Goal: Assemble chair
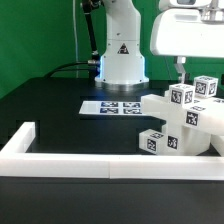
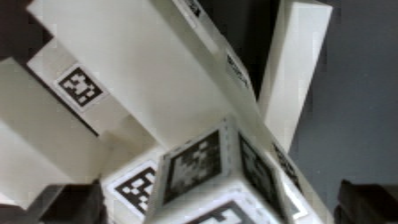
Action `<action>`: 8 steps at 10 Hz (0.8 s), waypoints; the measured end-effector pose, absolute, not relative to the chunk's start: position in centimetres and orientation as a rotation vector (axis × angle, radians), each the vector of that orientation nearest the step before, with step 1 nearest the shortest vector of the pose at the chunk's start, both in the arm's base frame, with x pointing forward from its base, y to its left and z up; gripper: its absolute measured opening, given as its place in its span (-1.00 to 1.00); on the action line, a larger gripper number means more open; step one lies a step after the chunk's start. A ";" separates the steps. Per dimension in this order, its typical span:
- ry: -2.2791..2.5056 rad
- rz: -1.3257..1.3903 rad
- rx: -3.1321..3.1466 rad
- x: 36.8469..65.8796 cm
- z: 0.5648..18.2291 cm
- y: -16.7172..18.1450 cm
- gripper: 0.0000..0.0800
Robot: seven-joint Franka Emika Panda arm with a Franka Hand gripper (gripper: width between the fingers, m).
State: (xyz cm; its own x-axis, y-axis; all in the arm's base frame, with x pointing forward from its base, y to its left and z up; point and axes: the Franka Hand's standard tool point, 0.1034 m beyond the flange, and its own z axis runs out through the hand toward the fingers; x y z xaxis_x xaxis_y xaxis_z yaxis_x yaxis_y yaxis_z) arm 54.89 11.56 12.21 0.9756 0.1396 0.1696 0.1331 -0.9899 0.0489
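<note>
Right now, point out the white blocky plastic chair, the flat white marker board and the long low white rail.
white blocky plastic chair [image 1: 185, 120], exterior view, tagged side.
flat white marker board [image 1: 112, 105], exterior view, printed top.
long low white rail [image 1: 60, 153], exterior view, front edge.

Arm reached over from its base, wrist at frame top, jaws wide

Arm base [image 1: 122, 60] stood at the far side, white column with a lit blue ring near its foot. Wrist housing [image 1: 188, 30] hung at the top of the exterior view's right, a large white block cut off by the frame edge. One thin finger [image 1: 181, 70] pointed straight down from it; the second wasn't distinguishable there. Gripper [image 2: 199, 205] showed in the wrist view only as dark fingertips [image 2: 63, 203] at opposite frame corners, spread wide apart, nothing clamped between them.
</note>
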 end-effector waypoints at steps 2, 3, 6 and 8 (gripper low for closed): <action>0.396 0.262 3.049 54.9 12.2 11.4 0.62; 0.444 0.260 3.037 54.9 12.2 11.3 0.62; 0.438 0.260 3.038 55.0 12.2 11.3 -0.29; 0.386 0.262 3.048 55.0 12.2 11.3 -0.29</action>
State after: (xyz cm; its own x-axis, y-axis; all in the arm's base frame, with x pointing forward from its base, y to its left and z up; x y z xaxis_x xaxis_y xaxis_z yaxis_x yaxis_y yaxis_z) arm 54.95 11.31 12.20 0.9542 0.2522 0.1607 0.2424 -0.9670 0.0786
